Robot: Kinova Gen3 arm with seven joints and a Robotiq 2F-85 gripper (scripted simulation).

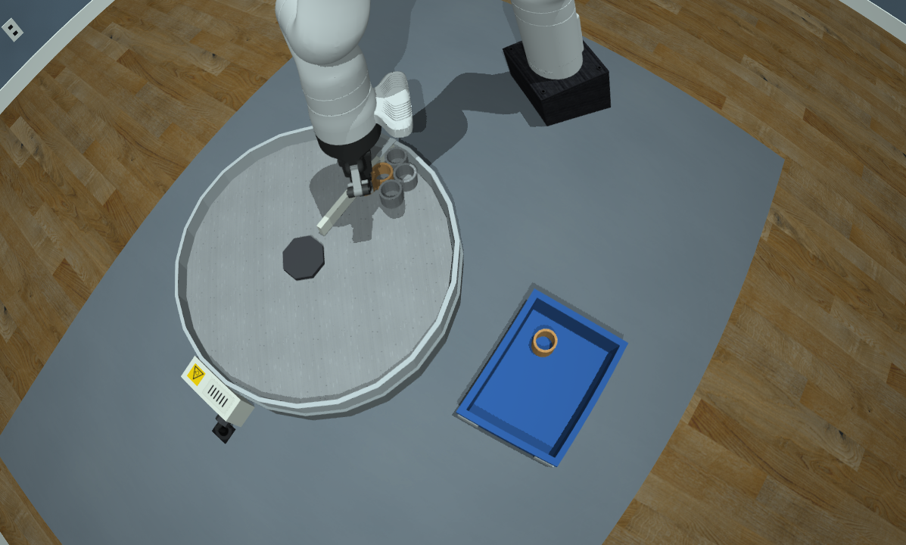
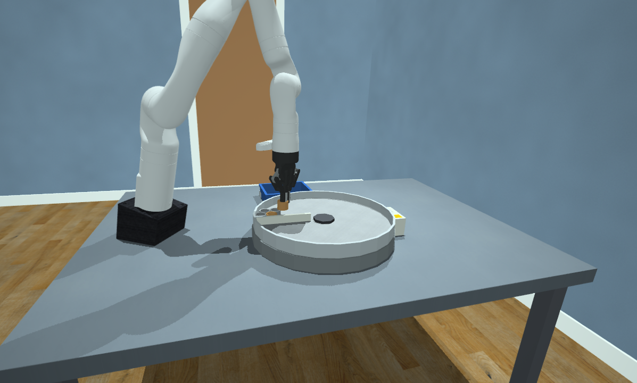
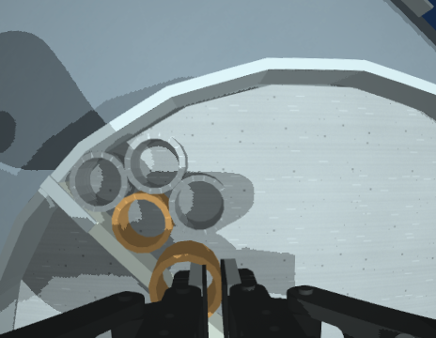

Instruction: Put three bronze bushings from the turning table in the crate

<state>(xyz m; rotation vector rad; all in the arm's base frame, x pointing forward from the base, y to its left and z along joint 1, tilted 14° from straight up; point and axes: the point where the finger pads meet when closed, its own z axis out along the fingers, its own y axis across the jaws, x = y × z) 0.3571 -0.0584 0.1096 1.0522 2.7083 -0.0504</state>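
My gripper (image 2: 284, 196) (image 3: 213, 279) is shut on the near wall of a bronze bushing (image 2: 282, 205) (image 3: 184, 251), held upright just above the turning table (image 1: 272, 338) (image 2: 330, 251) (image 3: 331, 188). In the top view the gripper hides most of it. A second bronze bushing (image 1: 382, 183) (image 2: 271, 214) (image 3: 143, 243) stands on the table beside it, next to three grey bushings (image 1: 397, 163) (image 1: 406, 185) (image 1: 392, 200) (image 3: 108, 188) (image 3: 171, 154) (image 3: 212, 207). A third bronze bushing (image 1: 543, 352) stands in the blue crate (image 1: 581, 318) (image 2: 269, 191), near its upper left side.
A pale bar (image 1: 334, 215) (image 2: 287, 219) crosses the turning table from rim to near the dark hub (image 1: 303, 257) (image 2: 323, 218), close by the gripper. The raised rim surrounds the bushings. A white drive box (image 1: 219, 391) (image 2: 399, 226) sits outside the rim, opposite the robot base (image 1: 574, 91).
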